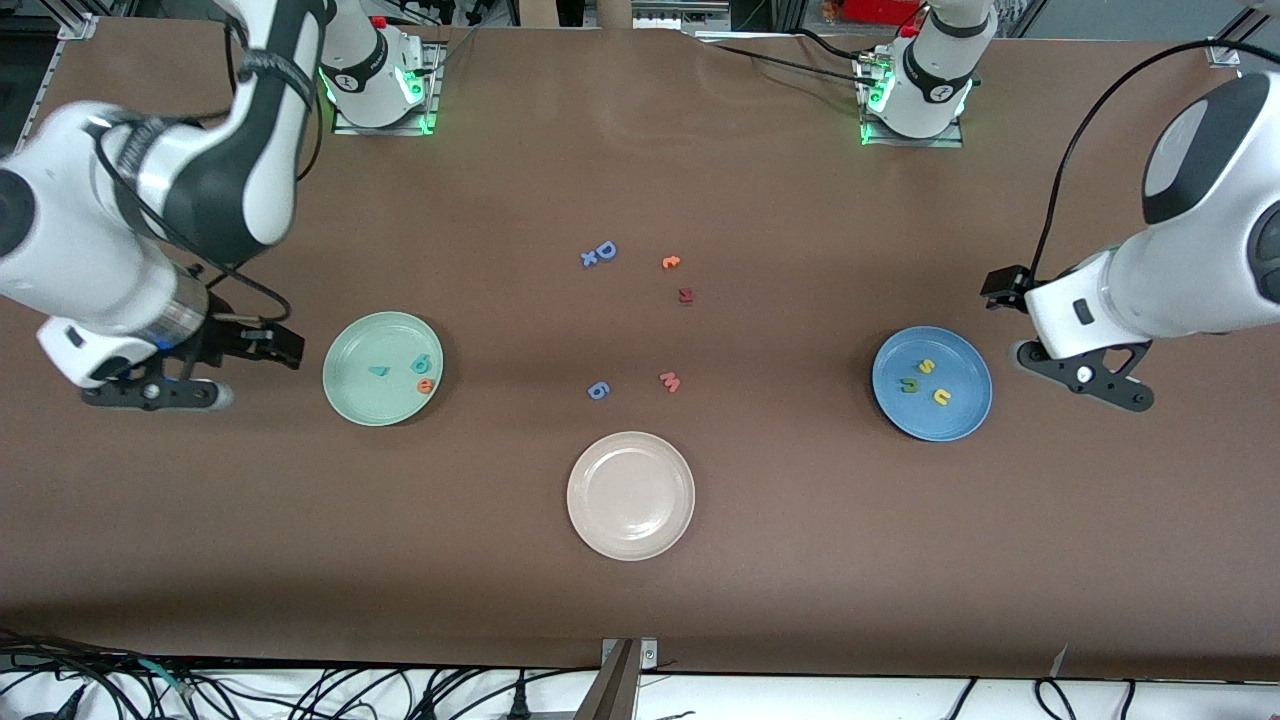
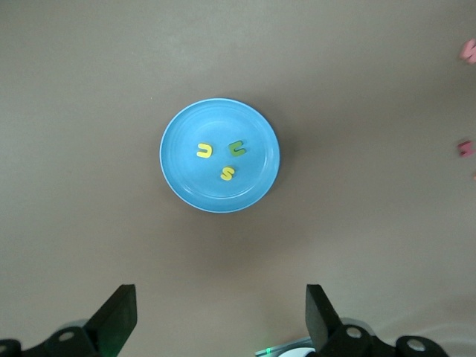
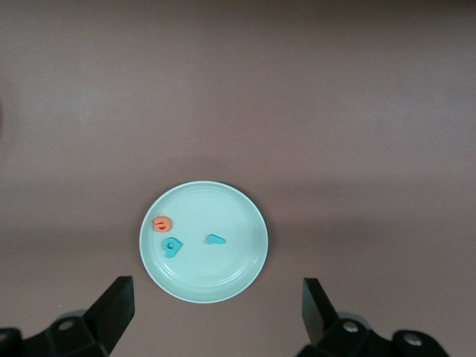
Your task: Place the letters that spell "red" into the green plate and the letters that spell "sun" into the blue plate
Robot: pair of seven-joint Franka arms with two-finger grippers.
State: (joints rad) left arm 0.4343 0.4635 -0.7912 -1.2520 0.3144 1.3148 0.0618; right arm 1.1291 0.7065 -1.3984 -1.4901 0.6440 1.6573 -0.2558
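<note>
Red letters (image 1: 405,371) all sit flat in the green plate (image 1: 352,398), sun letters (image 1: 925,381) in the blue plate (image 1: 958,420); the beige plate (image 1: 630,495) sits between them, nearer the camera, on the brown tabletop (image 1: 800,550); right end effector (image 3: 216,309) and left end effector (image 2: 222,312) both hang wide open, empty, beside their plates.

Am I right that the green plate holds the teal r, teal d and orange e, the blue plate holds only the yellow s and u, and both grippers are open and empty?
Not quite. The blue plate holds three letters: the yellow s, yellow u and olive n, as the left wrist view shows. The rest stands: the green plate holds the teal r, teal d and orange e, and the left gripper and right gripper are open and empty.
</note>
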